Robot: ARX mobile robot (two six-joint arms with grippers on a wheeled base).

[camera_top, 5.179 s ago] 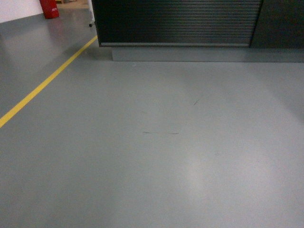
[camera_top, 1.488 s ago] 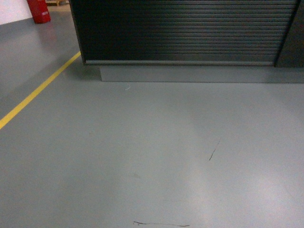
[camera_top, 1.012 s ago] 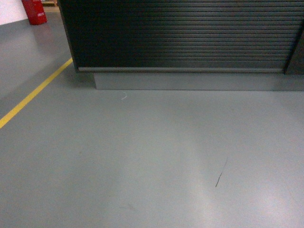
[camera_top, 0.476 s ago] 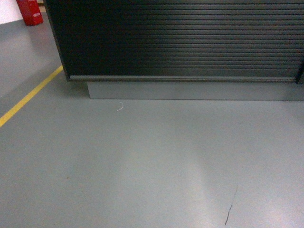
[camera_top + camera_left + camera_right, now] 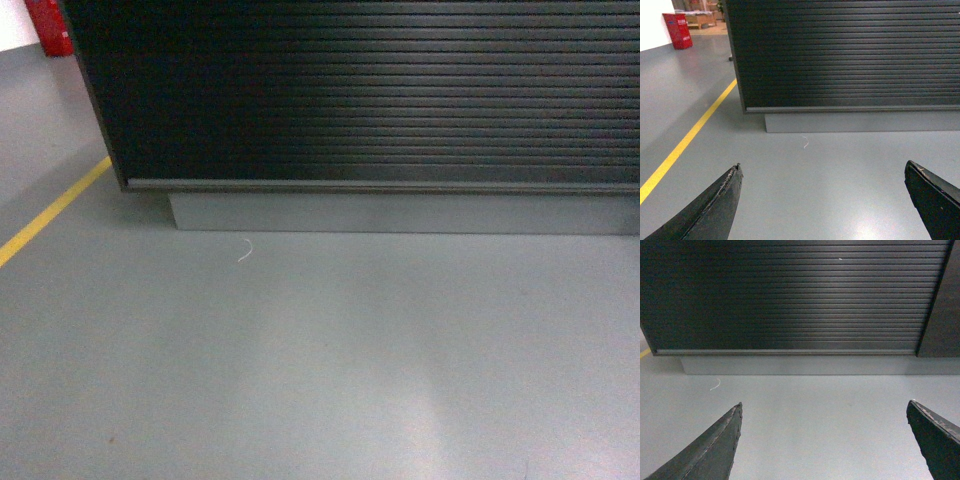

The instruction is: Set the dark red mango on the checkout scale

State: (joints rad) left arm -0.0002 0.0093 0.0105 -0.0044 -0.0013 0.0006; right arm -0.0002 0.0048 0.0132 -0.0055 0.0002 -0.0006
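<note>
Checkout [image 5: 380, 95] ribbed front fills view above grey floor [image 5: 320, 360]; both hands [image 5: 822, 200] [image 5: 822, 440] spread, empty.

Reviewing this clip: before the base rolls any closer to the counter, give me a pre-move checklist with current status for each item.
1. Checkout ahead: ok, its ribbed front panel fills the head view.
2. Floor path to it: ok, only a small white scrap lies near the grey base.
3. Left gripper empty: ok, jaws spread wide, nothing between them.
4. Right gripper empty: ok, open as well.
5. Dark red mango located: not ok, in no view.
6. Scale located: cannot tell, the countertop is out of frame.
</note>
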